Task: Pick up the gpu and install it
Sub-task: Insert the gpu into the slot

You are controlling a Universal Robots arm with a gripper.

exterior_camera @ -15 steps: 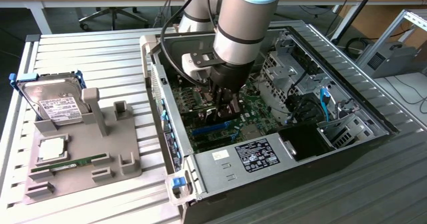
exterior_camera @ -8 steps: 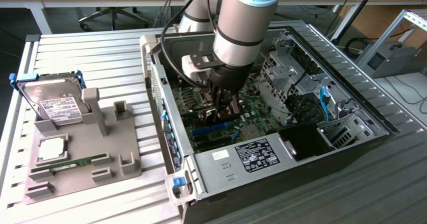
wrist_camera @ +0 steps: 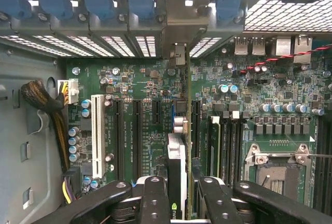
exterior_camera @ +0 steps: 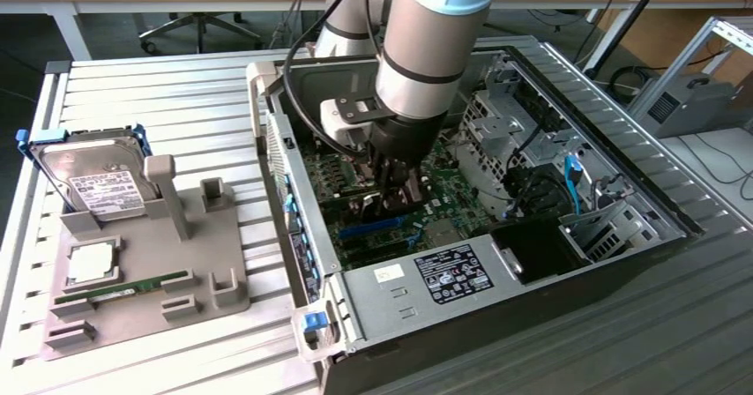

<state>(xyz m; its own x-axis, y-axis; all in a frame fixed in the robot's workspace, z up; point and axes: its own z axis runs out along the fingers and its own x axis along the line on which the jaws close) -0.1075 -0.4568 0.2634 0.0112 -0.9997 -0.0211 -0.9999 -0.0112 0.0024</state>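
The arm's black two-fingered gripper [wrist_camera: 179, 206] is clamped on the gpu [wrist_camera: 177, 151], a thin dark circuit card seen edge-on. One black finger [wrist_camera: 153, 198] presses each of its faces. In the exterior view the gripper [exterior_camera: 389, 192] reaches deep into the open grey metal computer case [exterior_camera: 659, 210].

The pick-up looks done. The card is off the table and stands on its long edge over the green motherboard [wrist_camera: 140, 89], in line with the black expansion slots. Its silver metal end bracket [wrist_camera: 179, 32] sits against the case's rear wall, below the row of blue plastic slot clips [wrist_camera: 98, 1]. Whether its edge connector is fully seated cannot be told, so I judge the install to be under way and not finished.

The card shows a silvery ribbed side and a small green logo near the fingers, and it appears upright.

On the exterior view's left, a grey moulded parts stand [exterior_camera: 141, 263] holds a silver hard drive with a white label [exterior_camera: 100, 183] and a long green RAM stick [exterior_camera: 118, 287].
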